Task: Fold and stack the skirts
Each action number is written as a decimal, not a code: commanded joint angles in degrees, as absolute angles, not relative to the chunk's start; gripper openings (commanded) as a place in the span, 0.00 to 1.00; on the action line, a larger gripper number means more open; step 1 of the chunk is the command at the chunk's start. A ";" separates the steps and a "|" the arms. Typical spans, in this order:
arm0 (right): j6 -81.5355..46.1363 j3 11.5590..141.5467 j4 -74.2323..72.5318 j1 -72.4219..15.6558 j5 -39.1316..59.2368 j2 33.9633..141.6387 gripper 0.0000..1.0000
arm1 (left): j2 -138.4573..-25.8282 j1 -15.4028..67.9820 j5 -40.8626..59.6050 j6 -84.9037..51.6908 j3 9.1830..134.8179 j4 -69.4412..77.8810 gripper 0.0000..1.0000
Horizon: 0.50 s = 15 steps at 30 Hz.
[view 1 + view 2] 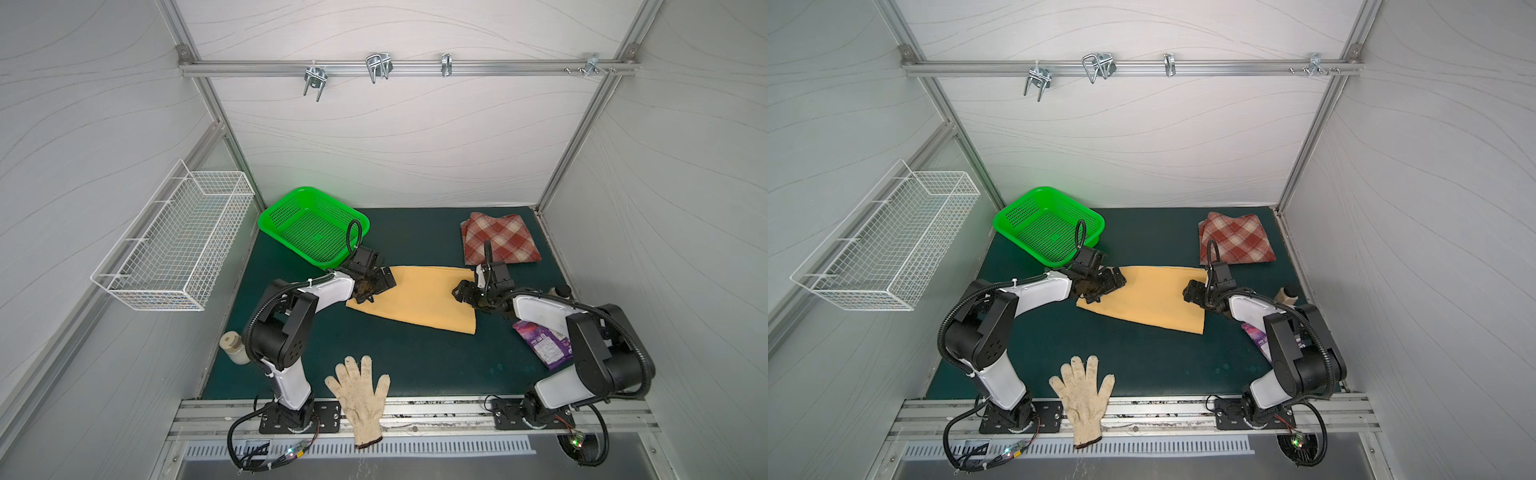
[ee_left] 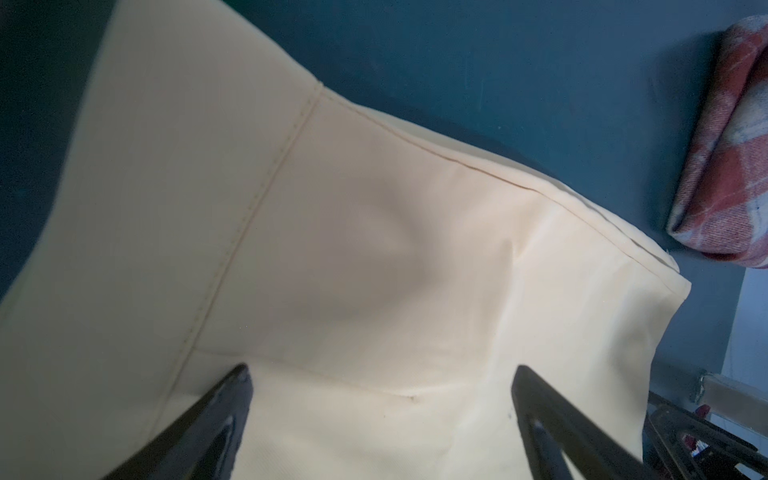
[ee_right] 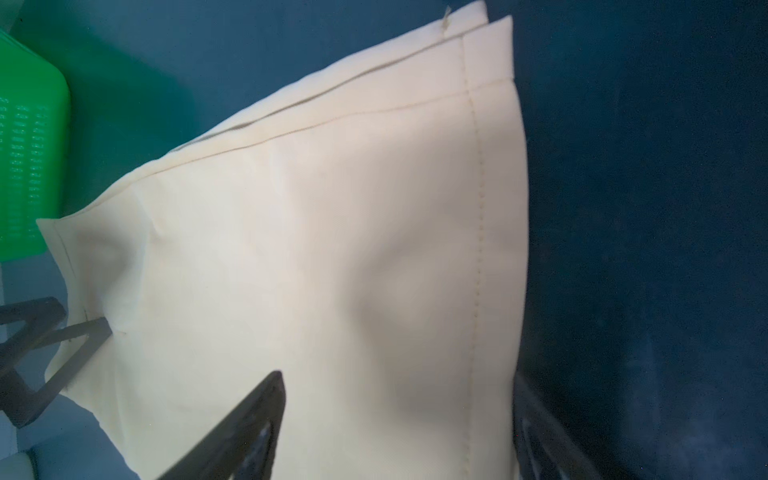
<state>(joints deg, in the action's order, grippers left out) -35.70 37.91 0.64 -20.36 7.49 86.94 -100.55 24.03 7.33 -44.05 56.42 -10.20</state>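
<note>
On the tabletop (image 1: pixel 415 365), the yellow skirt (image 1: pixel 419 301) lies flat in the middle. The plaid skirt (image 1: pixel 498 239) sits folded at the far right. The left pincer (image 2: pixel 380 370) and right pincer (image 3: pixel 397 376) are both spread, each over one end of the yellow skirt.

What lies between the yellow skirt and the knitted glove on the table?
Nothing: only bare green mat separates the yellow skirt from the glove, in both top views.
</note>
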 commanded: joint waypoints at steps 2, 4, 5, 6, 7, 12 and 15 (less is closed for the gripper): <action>-38.95 33.99 6.17 -22.24 12.98 92.58 0.81 | -103.52 23.12 4.48 -43.93 55.20 -19.66 0.99; -39.20 33.68 5.52 -22.24 13.02 92.98 0.77 | -103.51 23.12 4.35 -43.79 55.20 -19.69 0.98; -39.25 33.45 4.99 -22.25 13.17 93.21 0.73 | -103.52 23.12 4.24 -43.75 55.11 -19.69 0.98; -39.34 33.35 4.77 -22.24 13.20 93.44 0.67 | -103.46 23.12 4.22 -43.73 55.11 -19.69 0.99; -39.54 33.16 4.40 -22.24 13.14 93.31 0.64 | -103.48 23.12 4.33 -43.73 55.16 -19.69 0.98; -40.13 32.99 4.40 -22.24 11.49 91.57 0.45 | -103.33 23.12 4.54 -43.57 55.11 -19.69 0.98; -39.35 34.43 6.74 -22.24 9.87 90.37 0.33 | -103.20 23.03 4.43 -43.36 55.12 -19.69 0.98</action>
